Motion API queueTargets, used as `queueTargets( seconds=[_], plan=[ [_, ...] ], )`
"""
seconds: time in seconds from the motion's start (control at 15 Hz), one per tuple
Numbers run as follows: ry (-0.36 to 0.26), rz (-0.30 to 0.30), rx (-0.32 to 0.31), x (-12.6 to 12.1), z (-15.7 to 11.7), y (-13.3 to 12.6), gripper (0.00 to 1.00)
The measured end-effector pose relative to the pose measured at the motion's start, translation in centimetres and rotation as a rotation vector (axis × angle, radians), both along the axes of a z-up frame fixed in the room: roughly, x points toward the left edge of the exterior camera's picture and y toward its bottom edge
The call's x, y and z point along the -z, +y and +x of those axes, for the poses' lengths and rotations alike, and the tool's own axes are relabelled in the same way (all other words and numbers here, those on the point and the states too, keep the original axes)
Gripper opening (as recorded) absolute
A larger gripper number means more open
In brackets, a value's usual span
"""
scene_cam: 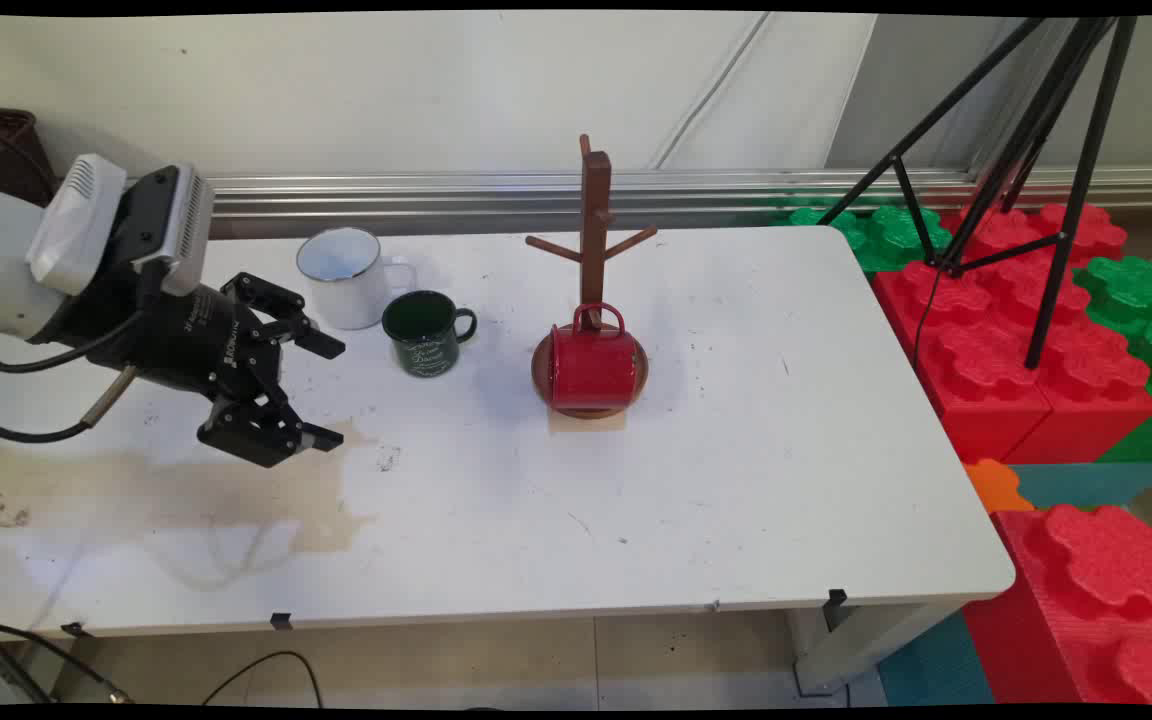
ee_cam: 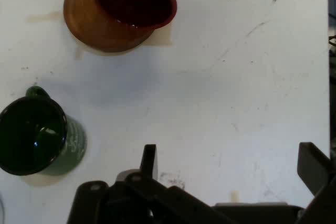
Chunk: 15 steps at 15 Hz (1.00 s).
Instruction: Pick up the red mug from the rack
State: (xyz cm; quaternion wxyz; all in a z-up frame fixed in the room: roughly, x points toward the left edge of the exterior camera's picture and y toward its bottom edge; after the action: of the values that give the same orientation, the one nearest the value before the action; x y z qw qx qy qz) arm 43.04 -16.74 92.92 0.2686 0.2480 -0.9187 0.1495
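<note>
Gripper: fingers spread wide, holding nothing, above the table's left part, pointing right.
White mug: upright near the back edge.
Green mug: upright, just right of the white mug, nearest the gripper.
Red mug: on its side on the rack's round base.

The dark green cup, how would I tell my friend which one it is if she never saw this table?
Start at the tall wooden mug tree near the back middle of the white table. Look to its left, in the main view, past the red mug lying on the tree's round base, to two upright mugs. The dark green mug is the smaller, nearer one, with pale writing on its side; its neighbour is a white mug.
</note>
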Motion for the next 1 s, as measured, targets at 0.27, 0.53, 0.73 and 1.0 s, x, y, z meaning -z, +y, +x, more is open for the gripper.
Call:
queueTargets(
  seconds=[0.27, 0.53, 0.73, 1.0],
  plan=[
    [0.022, 0.025, -0.024, -0.5, -1.4, -1.1, 1.0],
    [0.052, 0.046, -0.06, -0.4, -3.5, -3.3, 1.0],
    [0.07, 0.062, -0.084, 0.1, -4.7, -4.9, 1.0],
    [0.103, 0.09, -0.128, 1.4, -6.3, -6.8, 1.0]
  ],
)
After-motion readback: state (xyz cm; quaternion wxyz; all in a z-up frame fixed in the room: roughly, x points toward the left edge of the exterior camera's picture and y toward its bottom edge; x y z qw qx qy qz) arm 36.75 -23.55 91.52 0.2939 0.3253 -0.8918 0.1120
